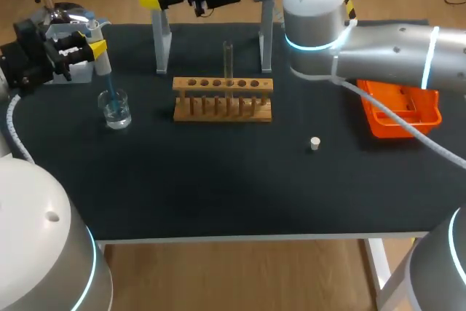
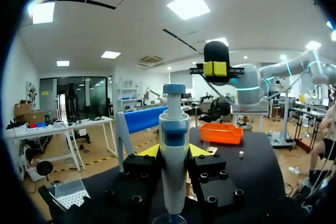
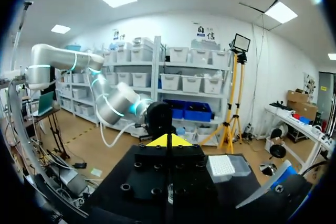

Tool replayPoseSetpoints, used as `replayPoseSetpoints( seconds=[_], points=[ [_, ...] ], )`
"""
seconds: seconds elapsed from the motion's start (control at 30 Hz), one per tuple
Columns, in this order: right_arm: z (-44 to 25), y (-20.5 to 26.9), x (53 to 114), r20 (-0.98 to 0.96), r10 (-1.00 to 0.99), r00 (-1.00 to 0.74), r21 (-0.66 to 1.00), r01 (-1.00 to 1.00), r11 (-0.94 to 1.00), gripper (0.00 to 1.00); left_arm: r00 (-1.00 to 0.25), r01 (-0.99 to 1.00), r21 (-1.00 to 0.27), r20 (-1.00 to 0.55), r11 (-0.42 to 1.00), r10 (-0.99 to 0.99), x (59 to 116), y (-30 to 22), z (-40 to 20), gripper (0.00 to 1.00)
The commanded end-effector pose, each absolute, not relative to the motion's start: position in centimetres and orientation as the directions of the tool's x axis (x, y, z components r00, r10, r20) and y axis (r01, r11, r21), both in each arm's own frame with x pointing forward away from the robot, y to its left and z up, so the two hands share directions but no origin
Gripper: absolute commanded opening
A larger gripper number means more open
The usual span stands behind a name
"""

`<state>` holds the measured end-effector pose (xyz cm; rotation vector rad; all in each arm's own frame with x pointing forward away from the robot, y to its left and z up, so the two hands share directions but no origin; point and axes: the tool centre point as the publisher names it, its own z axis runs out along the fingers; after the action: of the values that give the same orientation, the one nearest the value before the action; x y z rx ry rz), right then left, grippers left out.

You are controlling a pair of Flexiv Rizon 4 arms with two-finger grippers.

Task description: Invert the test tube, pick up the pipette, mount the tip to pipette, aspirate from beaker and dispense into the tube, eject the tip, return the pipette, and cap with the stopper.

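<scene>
head: above-behind, looking down | wrists: low, facing each other across table [image 1: 218, 194]

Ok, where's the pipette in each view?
Head view: pipette at far left in the left pincer, tip in the beaker.
Left wrist view: upright between that pincer's fingers.
Right wrist view: cannot make it out.
Shared landmark: orange tray, in head and left wrist views.

You see the pipette [image 2: 173, 150] nearly upright, its blue tip [image 1: 108, 84] dipped into the clear beaker [image 1: 116, 112] at the table's left. Your glass tube [image 1: 228, 63] stands upright in the wooden rack [image 1: 222, 103]. The small white stopper [image 1: 314, 143] lies apart, right of it.
</scene>
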<state>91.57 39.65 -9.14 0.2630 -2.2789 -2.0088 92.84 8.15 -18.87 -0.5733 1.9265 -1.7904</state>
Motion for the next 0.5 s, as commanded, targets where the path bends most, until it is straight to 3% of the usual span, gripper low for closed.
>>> replayPoseSetpoints(
  seconds=[0.03,0.5],
  points=[
    [-9.1,41.4,92.5,-0.029,-0.336,-0.942,0.998,-0.044,0.037,0.00,-0.811,0.001,-0.997,-0.044,0.073,-0.584,92.8,8.0,-18.9,0.00],
    [-8.8,45.6,92.4,-0.018,-0.394,-0.919,1.000,-0.024,0.009,0.00,-0.811,0.001,-0.997,-0.044,0.073,-0.584,92.8,8.0,-18.9,0.00]
  ],
)
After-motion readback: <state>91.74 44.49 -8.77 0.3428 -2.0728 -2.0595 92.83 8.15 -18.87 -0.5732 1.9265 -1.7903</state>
